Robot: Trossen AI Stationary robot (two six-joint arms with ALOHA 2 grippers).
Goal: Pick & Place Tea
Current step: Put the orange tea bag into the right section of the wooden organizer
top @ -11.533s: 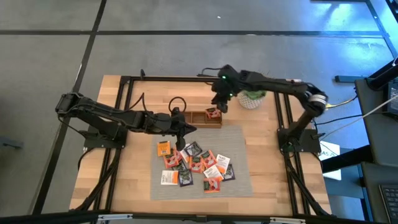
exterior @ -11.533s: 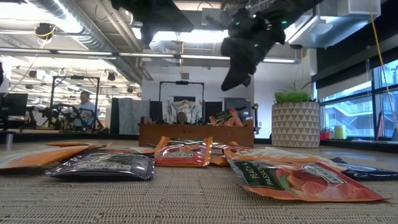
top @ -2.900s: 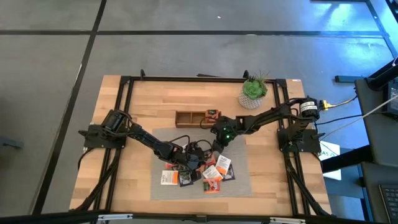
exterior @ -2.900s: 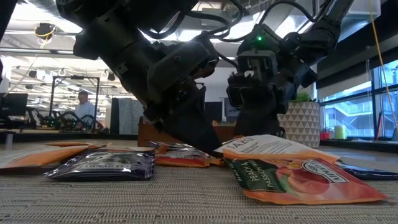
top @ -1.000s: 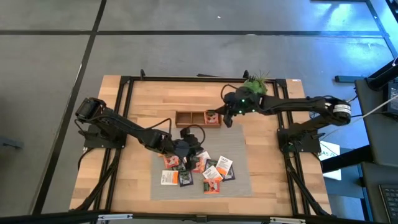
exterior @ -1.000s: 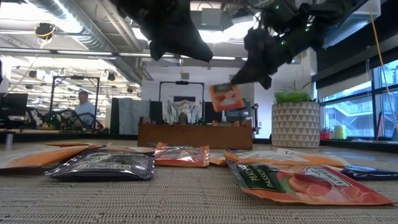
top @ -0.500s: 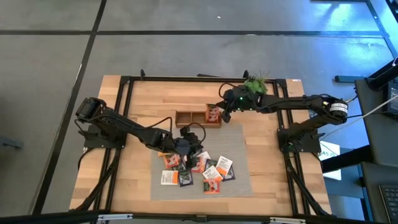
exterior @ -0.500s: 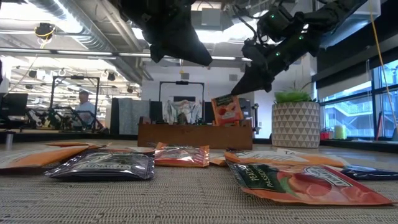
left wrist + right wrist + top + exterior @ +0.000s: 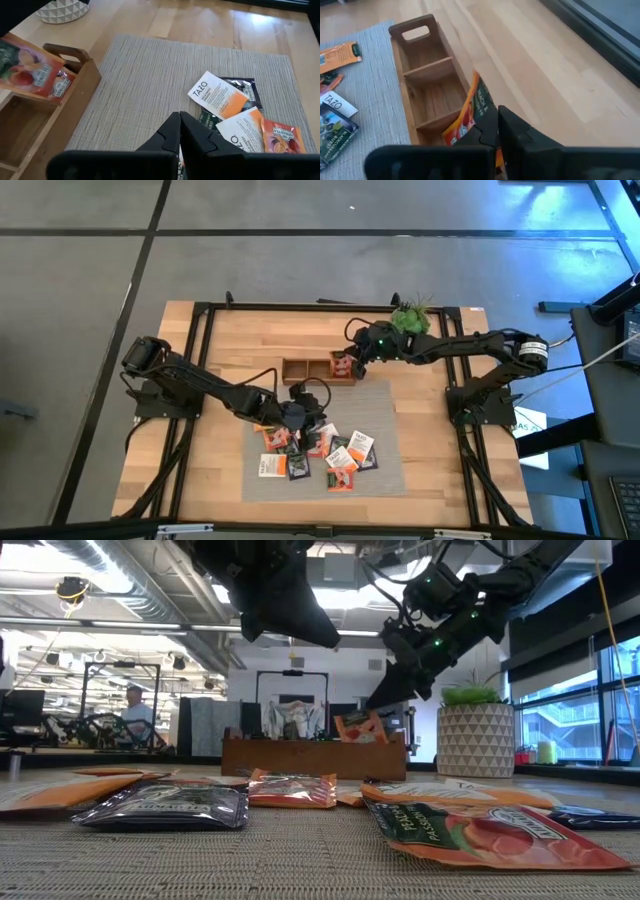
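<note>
Several flat tea sachets in orange, black and white lie scattered on a grey woven mat. My left gripper hangs shut and empty above the left part of the pile, with a white sachet lying ahead of it. My right gripper holds an orange sachet over the right end compartment of the brown wooden tray. Another orange sachet leans in that same compartment. My right gripper pinches the orange sachet by its upper edge between its two fingers, slanting down from above and from the table's right. The sachet stands tilted, and its lower part sits inside the tray's right end compartment.
A white patterned pot with a green plant stands just right of the tray, close to my right arm. The tray's middle and left compartments hold nothing. Black frame rails run along the table's sides. People and desks show in the room beyond.
My right gripper has moved a little toward the table's left and down, lowering the orange sachet from above the tray into its right end compartment, and it is just starting to open.
</note>
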